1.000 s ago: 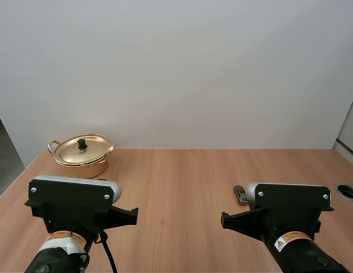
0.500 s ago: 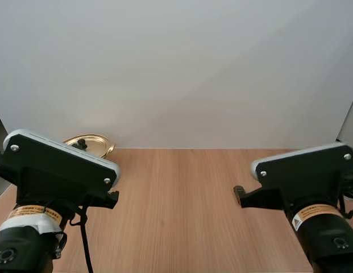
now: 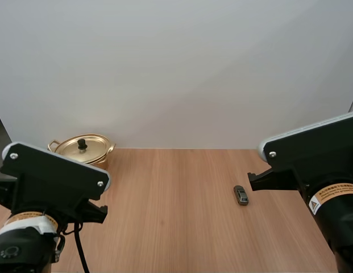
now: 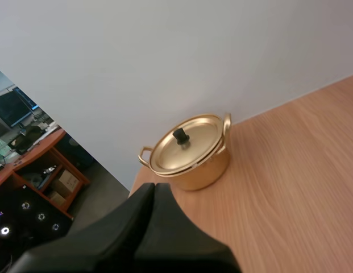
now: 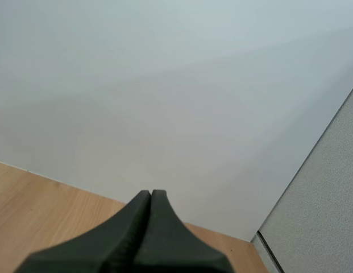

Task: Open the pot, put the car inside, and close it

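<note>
Facing the gold pot (image 4: 200,170), lid (image 4: 193,145) on, at the bench's (image 4: 290,170) far corner, the left tool (image 4: 154,185) is closed and empty; it should open, then drop squarely over the lid's knob (image 4: 180,136). Right wrist: the right tool (image 5: 150,193) is closed too. From above, the toy car (image 3: 241,194) lies right of centre, uncovered since the right arm (image 3: 312,165) drew aside.

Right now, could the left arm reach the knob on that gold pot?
Probably yes: only bare table lies between the left claw and the knob. The claw is shut, so it must open first.
</note>
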